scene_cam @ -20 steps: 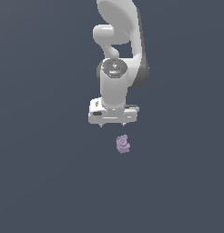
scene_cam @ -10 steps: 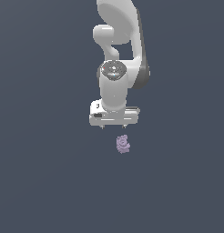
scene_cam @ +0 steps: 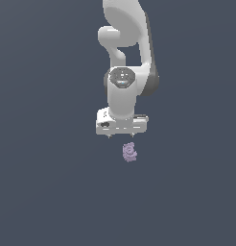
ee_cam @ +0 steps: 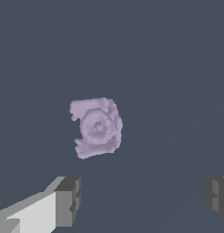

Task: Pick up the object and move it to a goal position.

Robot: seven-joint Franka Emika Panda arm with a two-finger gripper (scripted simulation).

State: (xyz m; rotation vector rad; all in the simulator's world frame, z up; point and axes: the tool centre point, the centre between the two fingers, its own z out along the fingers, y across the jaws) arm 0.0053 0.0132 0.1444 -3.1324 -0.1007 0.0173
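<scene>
Dark slate-grey floor all around; the lilac object (scene_cam: 130, 152) lies on it, apart from the gripper (scene_cam: 122, 136), whose fingers (ee_cam: 67, 201) stand wide apart, the lump beyond them, not between.

Layout: the object (scene_cam: 130, 152) lies just below the gripper (scene_cam: 122, 136), slightly toward the exterior view's right, not touching it.

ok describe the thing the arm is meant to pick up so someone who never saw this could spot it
Find the white robot arm and follow it down to its gripper. Just below, on the plain dark grey surface, lies the object: tiny, pale lilac, lumpy, with a round ringed dimple. It is the only coloured thing there.
</scene>
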